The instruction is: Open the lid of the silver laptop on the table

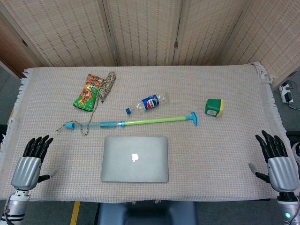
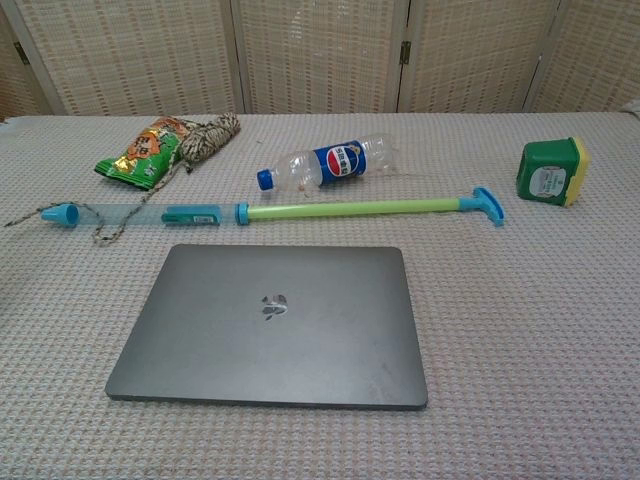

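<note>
The silver laptop (image 1: 135, 158) lies flat with its lid down near the table's front edge, logo facing up; the chest view shows the laptop (image 2: 275, 322) filling the near middle. My left hand (image 1: 32, 161) hovers above the front left corner of the cloth, fingers spread, holding nothing. At the front right corner my right hand (image 1: 277, 158) hovers the same way, fingers apart and empty. Both hands are well away from the laptop, and neither appears in the chest view.
Behind the laptop lies a long green and blue pump rod (image 1: 129, 123). Further back are a plastic cola bottle (image 1: 149, 103), a green snack bag (image 1: 87, 92), a twine ball (image 1: 108, 82) and a green box (image 1: 213, 107). Folding screens (image 1: 150, 28) stand behind the table.
</note>
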### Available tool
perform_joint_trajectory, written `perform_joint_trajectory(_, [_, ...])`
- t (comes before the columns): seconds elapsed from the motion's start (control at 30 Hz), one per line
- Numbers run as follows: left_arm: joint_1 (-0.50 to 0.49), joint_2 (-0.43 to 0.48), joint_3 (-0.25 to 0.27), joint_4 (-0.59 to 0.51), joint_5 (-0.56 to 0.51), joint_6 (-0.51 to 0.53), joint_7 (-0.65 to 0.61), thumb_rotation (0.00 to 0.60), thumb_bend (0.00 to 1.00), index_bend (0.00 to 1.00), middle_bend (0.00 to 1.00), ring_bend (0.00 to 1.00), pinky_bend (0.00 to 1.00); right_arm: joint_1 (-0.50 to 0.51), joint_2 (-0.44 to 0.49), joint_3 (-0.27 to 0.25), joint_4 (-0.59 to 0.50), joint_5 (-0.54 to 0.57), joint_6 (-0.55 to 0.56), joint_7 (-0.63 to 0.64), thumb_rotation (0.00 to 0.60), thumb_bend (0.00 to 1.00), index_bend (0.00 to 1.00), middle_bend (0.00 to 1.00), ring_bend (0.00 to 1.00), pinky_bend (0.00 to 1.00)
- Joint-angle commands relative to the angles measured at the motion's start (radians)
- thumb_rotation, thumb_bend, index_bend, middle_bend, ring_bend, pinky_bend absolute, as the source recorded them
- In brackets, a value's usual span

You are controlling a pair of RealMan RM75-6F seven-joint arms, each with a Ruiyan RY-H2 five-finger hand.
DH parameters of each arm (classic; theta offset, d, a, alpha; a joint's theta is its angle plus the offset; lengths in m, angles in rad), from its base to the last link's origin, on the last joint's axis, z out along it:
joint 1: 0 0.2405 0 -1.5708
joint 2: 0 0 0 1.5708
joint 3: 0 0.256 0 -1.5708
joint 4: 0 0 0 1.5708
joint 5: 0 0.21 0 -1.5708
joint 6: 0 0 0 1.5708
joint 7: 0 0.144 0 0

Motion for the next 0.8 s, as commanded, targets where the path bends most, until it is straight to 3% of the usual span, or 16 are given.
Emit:
perform_joint_trajectory(0.03, [0.002, 0.001, -0.001, -0.003, -0.004, 0.000, 0.005, 0.600, 0.17, 0.08, 0.09, 0.06, 0.00, -0.003, -0.002, 0.002, -0.005, -0.006, -0.010, -0.005, 0.600, 0.29, 0.00, 0.02, 0.06, 0.00])
perform_joint_trajectory(0.63, [-0.007, 0.011, -0.004, 0.008, 0.004, -0.003, -0.024, 0.600, 0.17, 0.08, 0.09, 0.06, 0.00, -0.025, 0.003, 0.028, -0.020, -0.040, -0.006, -0.013, 0.600, 0.29, 0.00, 0.02, 0.06, 0.00])
perform_joint_trajectory(0.8, [-0.054, 0.015, -0.012, 0.022, 0.040, -0.044, -0.049, 0.600, 0.17, 0.08, 0.09, 0.06, 0.00, -0.019, 0.013, 0.036, -0.034, -0.042, -0.024, -0.024, 0.600, 0.28, 0.00, 0.02, 0.06, 0.00])
